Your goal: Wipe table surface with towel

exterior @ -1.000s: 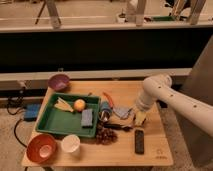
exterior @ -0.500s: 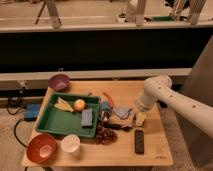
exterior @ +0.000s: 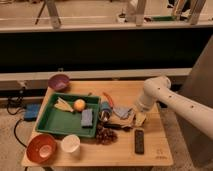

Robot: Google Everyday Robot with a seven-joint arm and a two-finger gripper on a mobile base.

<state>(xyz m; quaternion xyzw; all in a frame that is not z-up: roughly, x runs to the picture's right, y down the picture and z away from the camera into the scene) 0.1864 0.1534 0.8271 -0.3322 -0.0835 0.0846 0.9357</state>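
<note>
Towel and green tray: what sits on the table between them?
In the camera view, a small blue-topped item lies between the towel and the green tray; what it is I cannot tell. The gripper is at the towel's other side.

Bowls (exterior: 59,81) (exterior: 41,148) x2; tray (exterior: 54,121), towel (exterior: 121,112) x1 ea.

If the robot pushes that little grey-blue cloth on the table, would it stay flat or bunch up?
The towel lies crumpled, so it is probably floppy and would likely bunch up rather than slide flat. It looks thin, so it is likely light and easy to lift. The gripper sits close beside it, low over the table.
</note>
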